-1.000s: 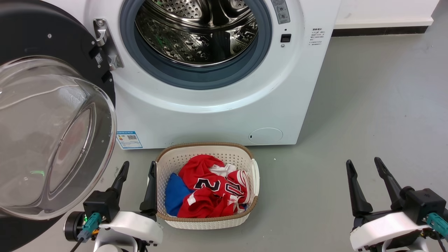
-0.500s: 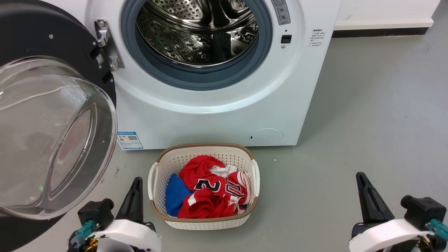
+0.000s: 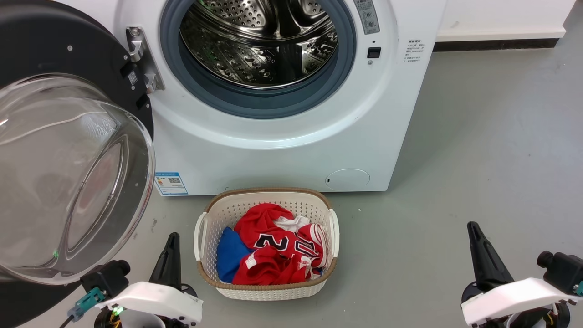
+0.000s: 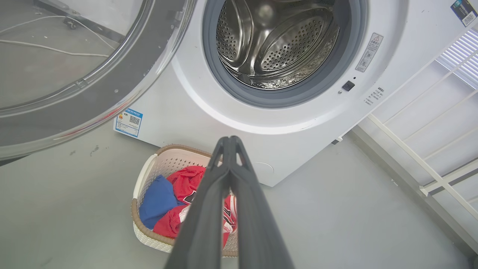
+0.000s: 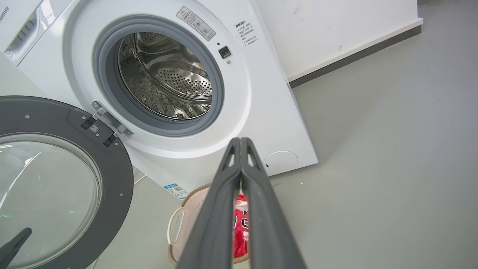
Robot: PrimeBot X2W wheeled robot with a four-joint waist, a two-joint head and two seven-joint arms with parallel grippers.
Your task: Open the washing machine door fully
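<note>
With the washing machine door [image 3: 68, 159] swung wide at frame left, our left tool [image 3: 173, 238] and right tool [image 3: 473, 226] sit low, closed and empty.

Bright, even, diffuse overhead light, shadows soft. Faint shadow on smooth grey floor [image 3: 423, 136] just right of boxy white washing machine [image 3: 282, 155]. Glare streaks on bulging clear glass bowl [image 3: 68, 182] of large round glossy black door [image 3: 45, 41]; glints in perforated steel drum [image 3: 259, 45]. Wrist views: wide-angle bowing twd edges. Head view sharp thru-out.
</note>
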